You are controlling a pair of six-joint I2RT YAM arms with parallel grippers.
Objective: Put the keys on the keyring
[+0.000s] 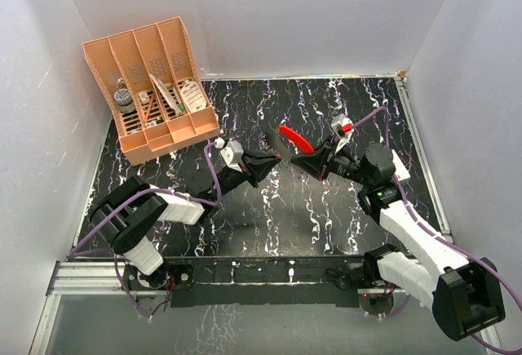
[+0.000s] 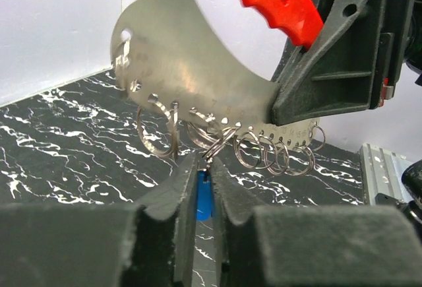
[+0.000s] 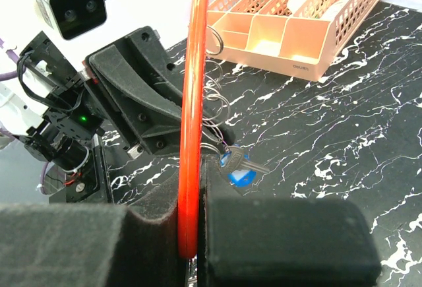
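Observation:
The keyring [image 1: 292,136] is held upright over mid-table, with my right gripper [image 1: 315,153] shut on its curved red side [image 3: 191,135]. In the left wrist view its pale metal plate [image 2: 191,69] faces me, and several split rings [image 2: 277,155] hang along the lower edge. The key [image 2: 204,194] is edge-on, its blue head filling the narrow gap between my left gripper's [image 2: 203,166] fingertips, just under one ring. In the right wrist view the key [image 3: 239,171] lies beside the right gripper [image 3: 198,188], its silver blade pointing right and a ring at its head. The left gripper [image 1: 273,159] meets the keyring from the left.
A peach desk organiser [image 1: 155,86] with small items stands at the back left and also shows in the right wrist view [image 3: 297,30]. White walls close in the black marbled table [image 1: 245,224]. A metal rail [image 1: 245,273] runs along the near edge.

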